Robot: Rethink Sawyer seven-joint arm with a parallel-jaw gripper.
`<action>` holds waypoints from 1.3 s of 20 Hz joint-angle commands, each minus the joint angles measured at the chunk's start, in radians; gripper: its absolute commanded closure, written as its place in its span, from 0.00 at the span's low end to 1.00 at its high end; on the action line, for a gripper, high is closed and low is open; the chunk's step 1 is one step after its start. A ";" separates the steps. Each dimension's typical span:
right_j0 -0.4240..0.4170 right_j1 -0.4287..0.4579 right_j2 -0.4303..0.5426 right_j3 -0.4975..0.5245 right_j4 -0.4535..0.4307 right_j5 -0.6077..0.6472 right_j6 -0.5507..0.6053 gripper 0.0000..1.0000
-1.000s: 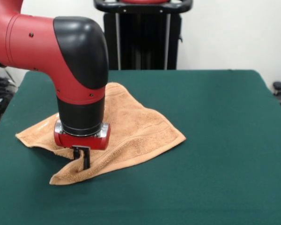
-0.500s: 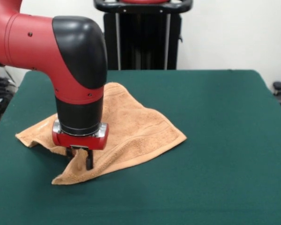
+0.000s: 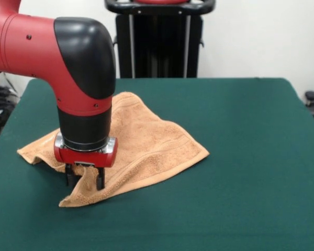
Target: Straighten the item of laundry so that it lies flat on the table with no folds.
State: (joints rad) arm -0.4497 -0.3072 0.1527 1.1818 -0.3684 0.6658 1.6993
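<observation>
The item of laundry (image 3: pixel 152 146), an orange-tan terry towel, lies rumpled on the left half of the dark green table (image 3: pixel 240 157). A woven band runs along its right edge. One raised fold runs down to its near left corner. My gripper (image 3: pixel 84 180) hangs straight down over that fold, near the towel's front left edge. Its two black fingers (image 3: pixel 99 179) stand apart, open, with the ridge of the fold between them. The arm's red and black wrist hides the middle left part of the towel.
Bare green cloth stretches to the right of the towel and in front of it. The table's left edge (image 3: pixel 10 117) runs close to the towel's left corner. A black stand (image 3: pixel 159 36) rises behind the far edge.
The gripper has shifted slightly left, and its fingers have spread apart. The towel's near left corner has slid a little to the right.
</observation>
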 commanded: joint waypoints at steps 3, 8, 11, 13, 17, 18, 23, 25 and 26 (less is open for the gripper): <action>0.039 0.003 0.071 0.112 0.033 -0.030 0.079 0.00; 0.028 -0.025 0.077 0.138 0.036 -0.017 0.059 0.00; 0.021 -0.050 0.077 0.162 0.037 -0.010 0.051 0.00; 0.016 -0.061 0.076 0.176 0.039 -0.004 0.049 0.00; 0.009 -0.078 0.068 0.201 0.042 0.013 0.049 0.00; 0.009 -0.083 0.065 0.207 0.041 0.012 0.052 0.00; 0.000 -0.107 0.067 0.226 0.040 0.025 0.036 0.00; -0.006 -0.112 0.070 0.219 0.038 0.038 0.021 0.00; -0.010 -0.115 0.071 0.218 0.038 0.044 0.013 0.00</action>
State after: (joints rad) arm -0.4645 -0.4159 0.1531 1.2775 -0.3651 0.6654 1.6993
